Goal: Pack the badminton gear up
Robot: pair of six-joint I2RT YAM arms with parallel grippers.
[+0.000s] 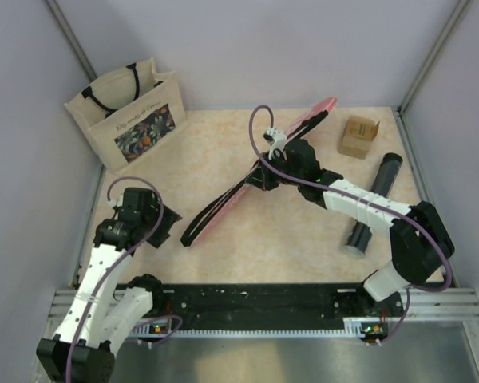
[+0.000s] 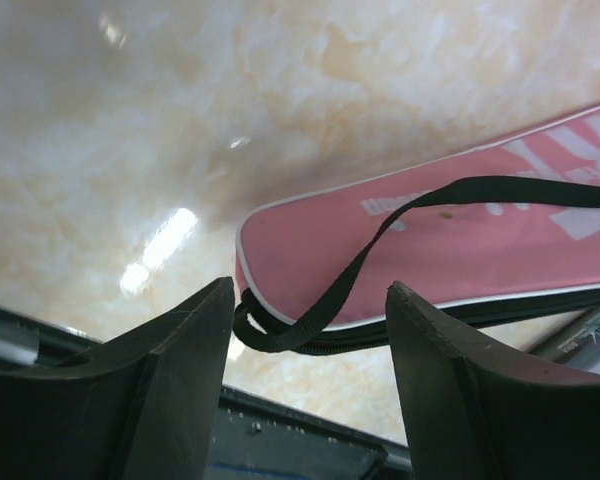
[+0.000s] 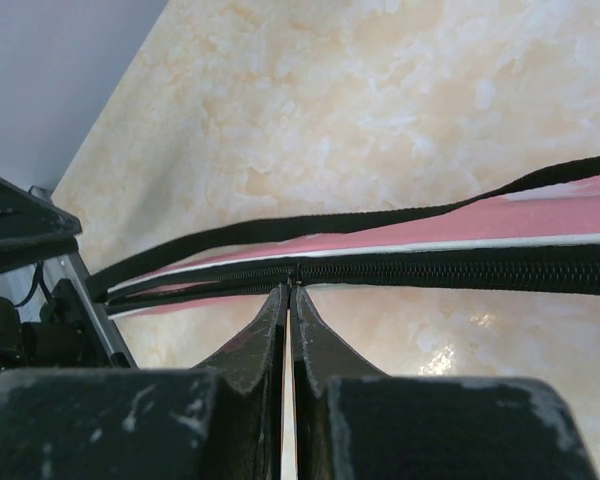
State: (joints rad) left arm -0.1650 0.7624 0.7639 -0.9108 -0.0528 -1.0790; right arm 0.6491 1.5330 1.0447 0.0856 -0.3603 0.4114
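Note:
The long pink cover (image 1: pixel 223 203) lies diagonally across the table, its black strap (image 2: pixel 380 235) looped loose over the near end (image 2: pixel 460 250). My left gripper (image 2: pixel 310 292) stands open just short of that end, with only the strap's loop and the cover's corner showing between its fingers, untouched. At the cover's middle, my right gripper (image 3: pixel 291 287) is shut with its tips on the black zipper (image 3: pixel 450 270), pinching the zipper pull. Right of the tips the zipper is closed; left of them it splits in two. A dark tube (image 1: pixel 373 203) lies at the right.
A beige floral tote bag (image 1: pixel 132 112) stands at the back left by the wall. A small brown cardboard box (image 1: pixel 358 136) sits at the back right, above the tube. The black rail (image 1: pixel 263 299) runs along the near table edge. Walls close in on both sides.

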